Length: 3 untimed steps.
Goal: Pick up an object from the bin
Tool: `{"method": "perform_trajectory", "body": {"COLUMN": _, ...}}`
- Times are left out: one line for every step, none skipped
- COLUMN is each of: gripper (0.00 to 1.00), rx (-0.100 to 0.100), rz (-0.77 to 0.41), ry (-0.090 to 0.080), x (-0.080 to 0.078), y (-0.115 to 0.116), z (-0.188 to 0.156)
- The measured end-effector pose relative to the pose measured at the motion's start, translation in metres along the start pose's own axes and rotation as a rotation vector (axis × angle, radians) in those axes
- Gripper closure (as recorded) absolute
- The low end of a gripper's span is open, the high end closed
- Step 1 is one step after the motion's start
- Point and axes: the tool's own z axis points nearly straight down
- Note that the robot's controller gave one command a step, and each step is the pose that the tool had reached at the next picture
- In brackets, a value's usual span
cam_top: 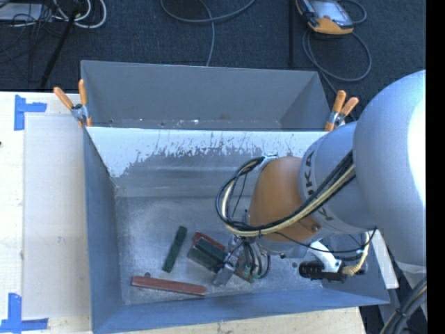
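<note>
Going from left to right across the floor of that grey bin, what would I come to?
Dark green stick → dark block with red and green parts → gripper. The reddish-brown bar in front spans both stick and block, so it has no clear place.

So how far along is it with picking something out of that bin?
Reaching looks done: the gripper is low in the bin, right at a dark block with red and green edges near the front. Whether it grips that block I cannot tell. Lifting is left: the block, a green stick and a brown bar all lie on the floor.
</note>
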Motion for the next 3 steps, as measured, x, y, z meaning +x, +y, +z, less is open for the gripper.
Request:
{"method": "perform_trajectory", "body": {"gripper": 1.00, "rx": 0.000, "rz": 0.000, "ry": 0.000, "x": 0.000, "y": 0.000, "z": 0.000}}
{"method": "perform_trajectory", "body": {"gripper": 1.00, "rx": 0.001, "rz": -0.001, "ry": 0.002, "x": 0.001, "y": 0.000, "z": -0.003}}
{"method": "perform_trajectory", "body": {"gripper": 1.00, "rx": 0.003, "rz": -0.001, "ry": 0.001, "x": 0.001, "y": -0.001, "z": -0.017}}
